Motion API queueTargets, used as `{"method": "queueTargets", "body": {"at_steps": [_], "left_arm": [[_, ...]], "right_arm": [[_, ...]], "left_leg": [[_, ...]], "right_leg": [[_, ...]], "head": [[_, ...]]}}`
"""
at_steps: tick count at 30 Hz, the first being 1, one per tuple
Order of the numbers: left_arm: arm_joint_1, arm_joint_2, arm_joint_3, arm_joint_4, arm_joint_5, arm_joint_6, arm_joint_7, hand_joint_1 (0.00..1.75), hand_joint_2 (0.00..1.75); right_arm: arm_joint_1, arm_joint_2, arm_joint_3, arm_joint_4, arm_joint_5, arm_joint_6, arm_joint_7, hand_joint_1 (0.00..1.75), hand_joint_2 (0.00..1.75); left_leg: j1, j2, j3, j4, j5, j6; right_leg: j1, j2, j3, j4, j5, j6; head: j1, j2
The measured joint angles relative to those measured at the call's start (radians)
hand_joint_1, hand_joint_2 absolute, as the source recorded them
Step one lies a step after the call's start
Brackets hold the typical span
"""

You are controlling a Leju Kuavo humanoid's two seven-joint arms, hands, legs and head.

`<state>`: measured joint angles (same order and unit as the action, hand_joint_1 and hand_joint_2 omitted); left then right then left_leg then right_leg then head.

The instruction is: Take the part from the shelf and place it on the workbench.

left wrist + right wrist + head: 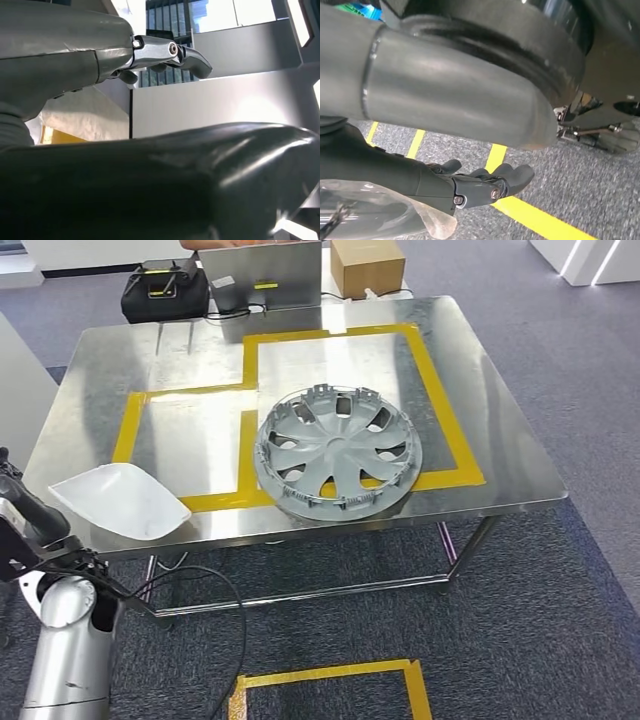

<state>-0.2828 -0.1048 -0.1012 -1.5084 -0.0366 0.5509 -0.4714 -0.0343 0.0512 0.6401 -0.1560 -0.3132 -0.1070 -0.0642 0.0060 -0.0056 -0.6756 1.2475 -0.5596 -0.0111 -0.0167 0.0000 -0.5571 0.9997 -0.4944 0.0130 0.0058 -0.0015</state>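
A white curved shell-shaped part (121, 502) lies on the front left corner of the steel workbench (498, 440). My left hand (26, 515) is empty near the part's left tip, beside the bench's left edge. In the left wrist view, my left hand (113, 50) stretches its fingers (177, 52) past a large dark glossy surface (181, 180) that I take for part of my own body up close. My right hand (478, 185) hangs low over the carpet, fingers loosely extended, with nothing in it.
A grey wheel cover (337, 452) lies on the bench's front middle, across yellow tape lines (445, 410). A black case (164, 290), a grey panel (260, 275) and a cardboard box (367, 265) stand at the back edge. A yellow tape square (328, 685) marks the floor.
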Motion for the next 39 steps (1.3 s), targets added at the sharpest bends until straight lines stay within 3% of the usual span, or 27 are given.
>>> {"method": "queueTargets", "body": {"at_steps": [2,3,6,8,10,12,13,14,15,16,18,19,22,24,27,28,29,30,33,34,37,39], "left_arm": [[-0.003,0.006,0.0,-0.005,0.013,0.001,0.0,0.0,0.0],[-0.006,0.007,0.0,-0.007,0.017,0.002,0.0,0.0,0.0],[-0.007,0.009,0.0,-0.01,0.02,0.004,0.0,0.0,0.0],[-0.006,0.009,-0.001,-0.01,0.019,0.004,0.0,0.0,0.0],[-0.003,0.008,-0.006,-0.01,0.019,0.004,-0.001,0.0,0.0],[0.003,0.005,-0.013,-0.01,0.018,0.003,-0.001,0.0,0.0],[0.007,0.004,-0.016,-0.01,0.016,0.003,-0.001,0.0,0.0],[0.01,0.004,-0.02,-0.01,0.014,0.004,-0.001,0.0,0.0],[0.012,0.003,-0.024,-0.01,0.01,0.004,-0.002,0.0,0.0],[0.014,0.002,-0.028,-0.01,0.006,0.005,-0.002,0.0,0.0],[0.014,0.0,-0.035,-0.01,-0.001,0.008,-0.004,0.0,0.0],[0.014,0.0,-0.038,-0.01,-0.003,0.01,-0.005,0.0,0.0],[0.016,-0.001,-0.044,-0.01,-0.009,0.013,-0.008,0.0,0.0],[0.016,-0.001,-0.046,-0.01,-0.013,0.015,-0.009,0.0,0.0],[0.019,-0.001,-0.047,-0.01,-0.017,0.018,-0.01,0.0,0.0],[0.021,-0.001,-0.049,-0.01,-0.017,0.019,-0.01,0.0,0.0],[0.023,-0.001,-0.05,-0.01,-0.018,0.021,-0.01,0.0,0.0],[0.023,-0.001,-0.052,-0.01,-0.019,0.022,-0.01,0.0,0.0],[0.02,-0.001,-0.055,-0.01,-0.022,0.025,-0.01,0.0,0.0],[0.02,-0.001,-0.057,-0.011,-0.024,0.026,-0.011,0.0,0.0],[0.021,-0.001,-0.06,-0.012,-0.025,0.026,-0.012,0.0,0.0],[0.02,-0.001,-0.061,-0.013,-0.026,0.027,-0.011,0.0,0.0]], "right_arm": [[-0.001,0.001,0.0,0.0,0.0,0.0,0.003,0.0,0.0],[-0.002,0.001,0.0,0.0,0.0,0.0,0.005,0.0,0.0],[-0.003,0.002,0.0,0.0,0.0,0.0,0.008,0.0,0.0],[-0.002,0.002,0.0,0.0,0.0,0.001,0.009,0.0,0.0],[-0.003,0.002,0.0,0.0,-0.001,0.0,0.009,0.0,0.0],[-0.003,0.002,0.0,0.0,-0.001,0.0,0.008,0.0,0.0],[-0.002,0.002,0.0,0.0,-0.001,0.0,0.008,0.0,0.0],[-0.001,0.002,0.0,0.0,-0.001,0.0,0.007,0.0,0.0],[-0.001,0.002,0.0,0.0,-0.002,0.0,0.007,0.0,0.0],[-0.001,0.002,0.0,0.0,-0.002,0.0,0.007,0.0,0.0],[-0.005,0.002,0.0,0.0,-0.002,0.0,0.007,0.0,0.0],[-0.006,0.002,0.0,0.0,-0.003,0.0,0.007,0.0,0.0],[-0.008,0.002,0.0,0.0,-0.004,0.0,0.007,0.0,0.0],[-0.007,0.002,0.0,0.0,-0.004,0.0,0.007,0.0,0.0],[-0.007,0.002,0.0,0.0,-0.004,0.0,0.007,0.0,0.0],[-0.008,0.002,0.0,0.0,-0.004,0.0,0.007,0.0,0.0],[-0.007,0.002,0.0,0.0,-0.004,0.001,0.007,0.0,0.0],[-0.007,0.002,0.0,0.0,-0.003,0.0,0.006,0.0,0.0],[-0.008,0.002,0.0,0.0,-0.002,0.0,0.004,0.0,0.0],[-0.008,0.002,0.0,0.0,-0.002,0.0,0.003,0.0,0.0],[-0.008,0.002,0.0,0.0,-0.002,0.001,0.002,0.0,0.0],[-0.007,0.002,0.0,0.001,-0.002,0.001,0.002,0.0,0.0]], "left_leg": [[-0.002,0.0,0.066,-0.138,0.066,0.008],[-0.004,0.0,0.088,-0.19,0.08,0.012],[-0.006,0.0,0.099,-0.231,0.08,0.022],[-0.002,0.001,0.098,-0.238,0.088,0.033],[0.001,0.002,0.097,-0.243,0.094,0.043],[0.0,0.003,0.093,-0.243,0.097,0.047],[-0.001,0.003,0.092,-0.242,0.098,0.048],[-0.002,0.003,0.091,-0.241,0.099,0.048],[-0.002,0.003,0.09,-0.24,0.099,0.048],[-0.002,0.003,0.09,-0.238,0.099,0.048],[-0.006,0.002,0.086,-0.232,0.1,0.044],[-0.008,0.002,0.082,-0.229,0.103,0.039],[-0.008,0.003,0.072,-0.226,0.109,0.022],[-0.007,0.003,0.058,-0.19,0.073,0.012],[-0.002,0.003,0.002,-0.014,-0.041,-0.002],[-0.001,0.003,-0.008,0.032,-0.062,-0.004],[-0.001,0.003,-0.003,0.044,-0.064,-0.005],[0.0,0.003,0.022,0.016,-0.048,-0.004],[-0.001,0.003,0.142,-0.185,0.022,0.007],[-0.003,0.002,0.163,-0.226,0.031,0.011],[-0.007,0.002,0.158,-0.243,0.044,0.028],[-0.003,0.004,0.145,-0.25,0.063,0.043]], "right_leg": [[0.002,0.001,0.001,0.001,-0.001,0.002],[0.003,0.001,-0.002,0.003,-0.001,0.005],[0.006,-0.001,-0.011,0.002,0.005,0.018],[0.006,-0.001,-0.022,0.016,-0.011,0.028],[0.005,-0.001,-0.061,0.1,-0.067,0.036],[0.005,-0.001,-0.118,0.234,-0.127,0.04],[0.005,-0.001,-0.134,0.275,-0.137,0.041],[0.005,-0.001,-0.133,0.28,-0.129,0.041],[0.005,-0.001,-0.111,0.241,-0.102,0.039],[0.005,-0.001,-0.073,0.172,-0.066,0.036],[0.007,0.0,-0.003,0.042,-0.022,0.029],[0.008,0.001,0.013,0.01,-0.015,0.026],[0.008,0.002,0.01,0.0,-0.008,0.013],[0.004,-0.001,0.004,-0.005,0.002,0.001],[0.004,-0.004,-0.013,-0.005,0.017,-0.009],[0.004,-0.005,-0.02,-0.003,0.021,-0.009],[0.005,-0.005,-0.027,-0.002,0.026,-0.009],[0.005,-0.005,-0.034,0.001,0.03,-0.008],[0.006,-0.003,-0.047,0.007,0.04,0.0],[0.007,-0.003,-0.051,0.009,0.045,0.006],[0.007,-0.003,-0.062,0.006,0.062,0.026],[0.006,-0.002,-0.079,0.029,0.031,0.036]], "head": [[0.0,0.0],[0.0,0.0],[0.001,0.0],[0.003,0.0],[0.006,0.0],[0.009,0.0],[0.008,0.0],[0.009,0.0],[0.009,0.0],[0.009,0.0],[0.008,0.0],[0.008,0.0],[0.007,0.0],[0.005,0.0],[0.002,0.0],[0.002,0.0],[0.001,0.0],[0.001,0.0],[0.002,0.0],[0.002,0.0],[0.002,0.0],[0.004,0.0]]}}
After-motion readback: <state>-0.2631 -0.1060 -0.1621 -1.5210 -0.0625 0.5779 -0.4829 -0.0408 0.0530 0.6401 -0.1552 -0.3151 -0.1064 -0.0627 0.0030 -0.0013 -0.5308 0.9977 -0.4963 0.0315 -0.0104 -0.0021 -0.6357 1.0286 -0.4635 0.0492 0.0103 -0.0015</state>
